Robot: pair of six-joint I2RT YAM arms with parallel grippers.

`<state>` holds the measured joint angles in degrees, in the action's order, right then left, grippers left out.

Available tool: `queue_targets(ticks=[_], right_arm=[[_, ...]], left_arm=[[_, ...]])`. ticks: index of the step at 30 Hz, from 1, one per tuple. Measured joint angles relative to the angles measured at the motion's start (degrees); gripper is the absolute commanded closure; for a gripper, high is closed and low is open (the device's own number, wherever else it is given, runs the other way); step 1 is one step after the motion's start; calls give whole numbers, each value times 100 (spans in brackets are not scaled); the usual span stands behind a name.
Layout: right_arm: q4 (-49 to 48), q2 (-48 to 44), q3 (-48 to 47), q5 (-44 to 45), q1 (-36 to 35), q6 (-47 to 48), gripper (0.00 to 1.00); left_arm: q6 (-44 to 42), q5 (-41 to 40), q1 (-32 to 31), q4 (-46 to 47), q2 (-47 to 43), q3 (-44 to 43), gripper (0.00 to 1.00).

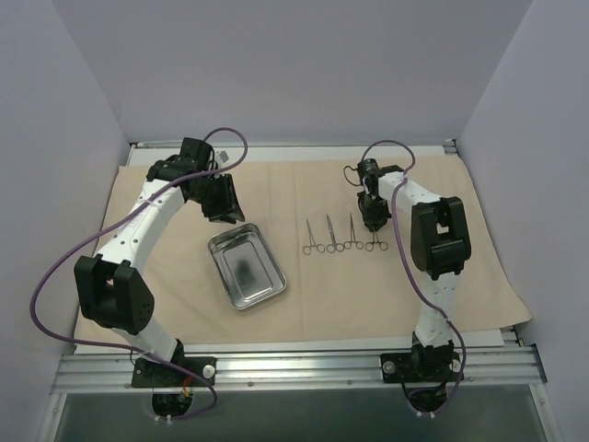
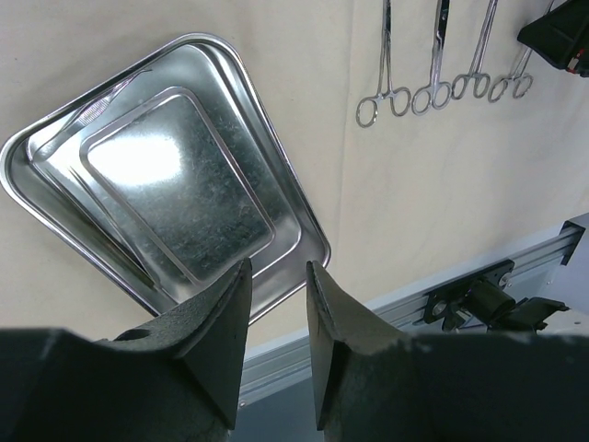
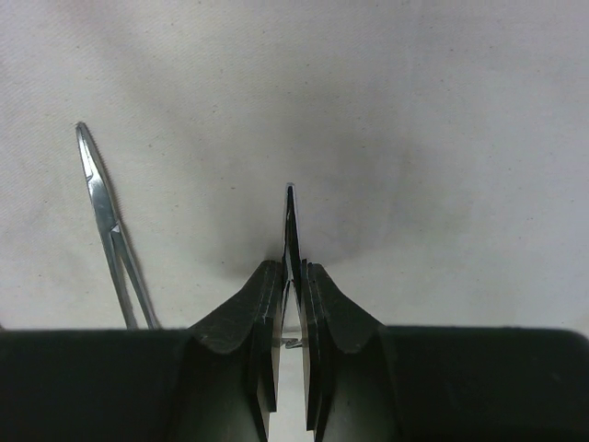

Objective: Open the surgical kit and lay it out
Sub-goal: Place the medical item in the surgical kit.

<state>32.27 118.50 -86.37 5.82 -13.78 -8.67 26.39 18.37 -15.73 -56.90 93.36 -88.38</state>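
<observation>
The beige cloth wrap (image 1: 368, 295) lies spread flat over the table. The steel tray (image 1: 246, 269) sits on it at centre left with a few thin metal instruments along one side; it also shows in the left wrist view (image 2: 166, 184). Several forceps lie in a row to its right: one (image 1: 311, 237), another (image 1: 331, 235), a third (image 1: 352, 233) and the rightmost (image 1: 374, 243). My right gripper (image 1: 373, 219) is down on the rightmost forceps (image 3: 291, 212), jaws shut on its shaft with the tip sticking out. My left gripper (image 1: 221, 198) hangs open and empty above the tray's far edge (image 2: 278, 276).
An aluminium rail (image 1: 294, 364) runs along the near table edge, holding both arm bases. Grey walls close in the left, right and back. The neighbouring forceps (image 3: 106, 221) lies close left of my right fingers.
</observation>
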Motion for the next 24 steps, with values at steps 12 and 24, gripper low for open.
queue_targets(ticks=[12,24], right_arm=[[0,140,-304,85,-7,-22,63],[120,-282,-382,-136,-17,-76,47]], left_arm=[[-223,-210,-129,-151,385,-7,54],[-1064,-2114,-848,-68,898,96,54]])
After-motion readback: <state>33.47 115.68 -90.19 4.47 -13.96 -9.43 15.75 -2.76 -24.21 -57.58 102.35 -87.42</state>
